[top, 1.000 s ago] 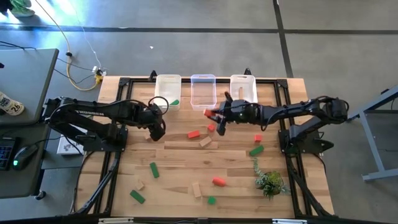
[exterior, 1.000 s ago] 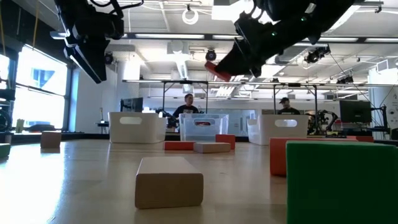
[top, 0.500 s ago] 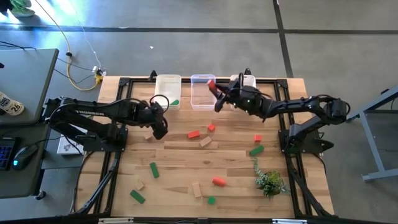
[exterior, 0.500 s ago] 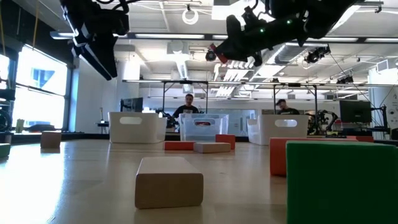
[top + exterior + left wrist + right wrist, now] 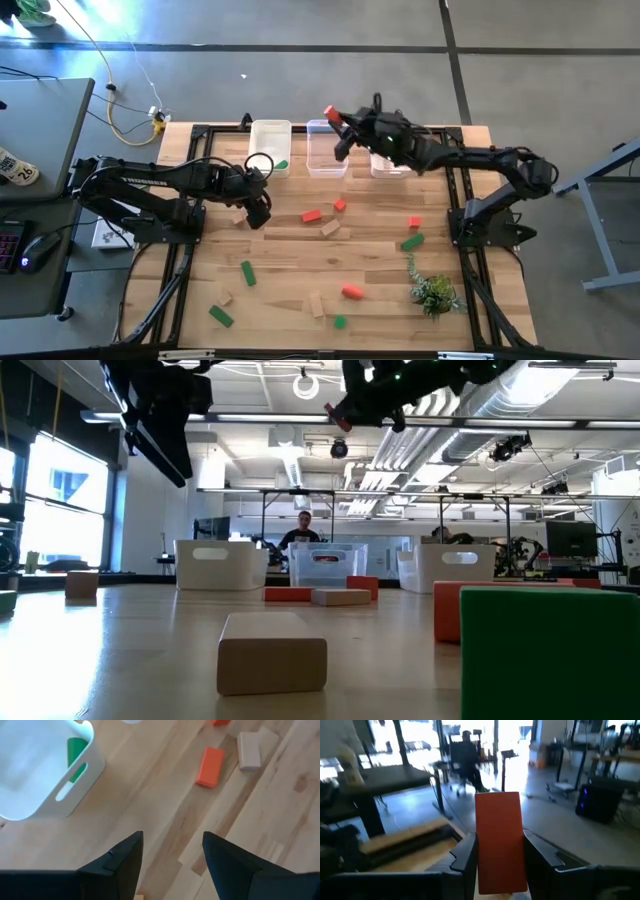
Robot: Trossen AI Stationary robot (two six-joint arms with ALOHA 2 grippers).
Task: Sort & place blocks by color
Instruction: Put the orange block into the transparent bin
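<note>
- Left of centre in the high view, your left hand (image 5: 256,205) hangs over bare wood just in front of the left bin (image 5: 270,148). Its fingers are spread and hold nothing. It has barely shifted in the last second.
- One green block (image 5: 282,165) already lies in that left bin; the left wrist view shows it against the bin wall.
- At top centre, your right hand (image 5: 334,120) is clamped on a red block (image 5: 501,841). It has swung up and back, from beside the loose reds to the far rim of the middle bin (image 5: 326,148).
- That puts the red block high and near, perhaps past, the bin's back edge. Judged from here, a release now might miss, so bring it in over the bin mouth first.
- The right bin (image 5: 390,148) sits mostly under the right arm.
- Across the middle of the surface (image 5: 380,255), loose red, green and pale wood blocks lie scattered. Most of the sorting is not yet done.
- Lower right, the small plant (image 5: 433,292) stands near the edge, apart from the blocks.
- Open wood lies between bins and blocks, with room for both arms.
</note>
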